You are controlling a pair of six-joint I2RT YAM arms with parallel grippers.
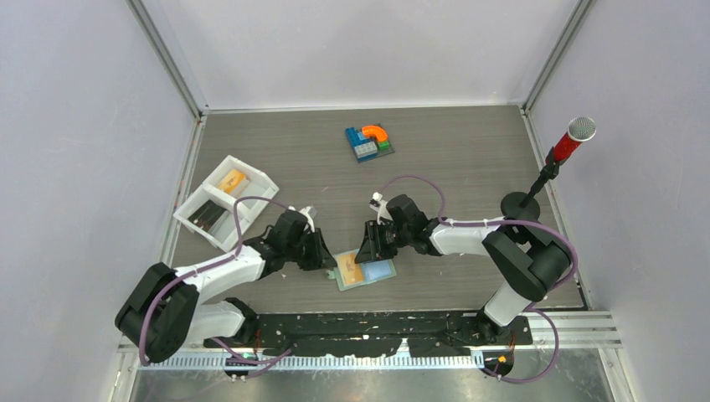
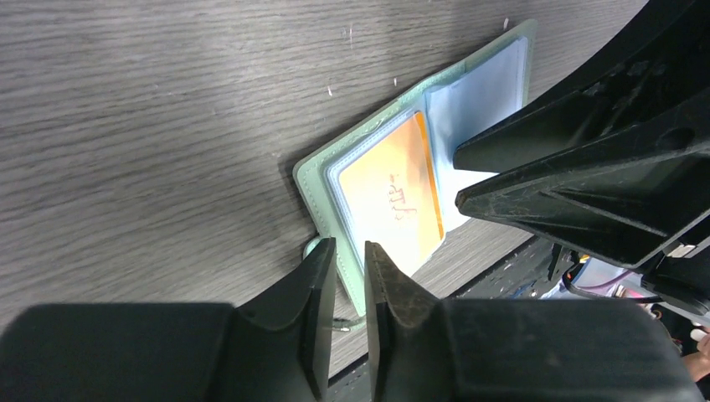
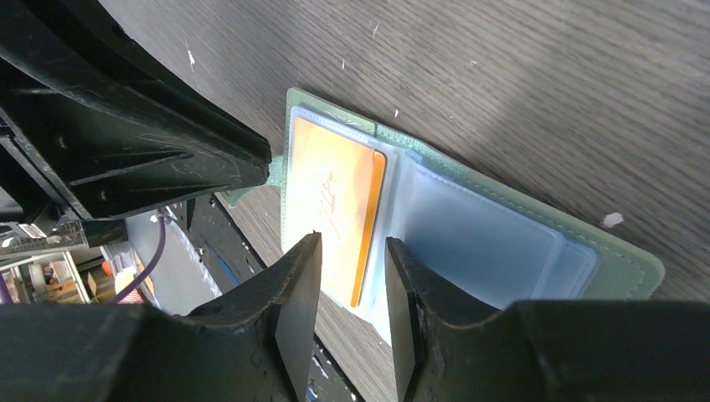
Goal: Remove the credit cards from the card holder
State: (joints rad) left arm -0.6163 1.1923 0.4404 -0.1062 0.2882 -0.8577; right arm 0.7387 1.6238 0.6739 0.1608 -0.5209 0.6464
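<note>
Card holder [image 1: 366, 272]: lies open and flat near the table's front edge, between the two grippers, blue sleeve pages up.
Orange card [image 2: 393, 201]: sits in the sleeve on the left arm's side, with one long edge towards the spine.
Left gripper [image 2: 349, 251]: jaws a narrow slit apart, tips at the holder's outer edge beside the closure tab [image 2: 314, 247]. Nothing is seen clamped.
Right gripper [image 3: 352, 247]: jaws apart, tips hanging over the card's near end, not closed on it.
Step in hand (judged): drawing the orange card from its sleeve.
Method advised: the left gripper pins the cover so the holder cannot slide. The right gripper takes the card edge alone, leaving the film, and pulls flat along the sleeve's mouth.
Risk: thin card and slick film, so the whole page may lift.
Surface: table [image 1: 469, 167], dark grey wood grain with pale specks.
Room: plain pale walls with metal corner posts.
Other items: white tray [image 1: 191, 209] at back left, toy block cluster [image 1: 369, 141] at the back, red microphone [image 1: 569, 142] at right.
</note>
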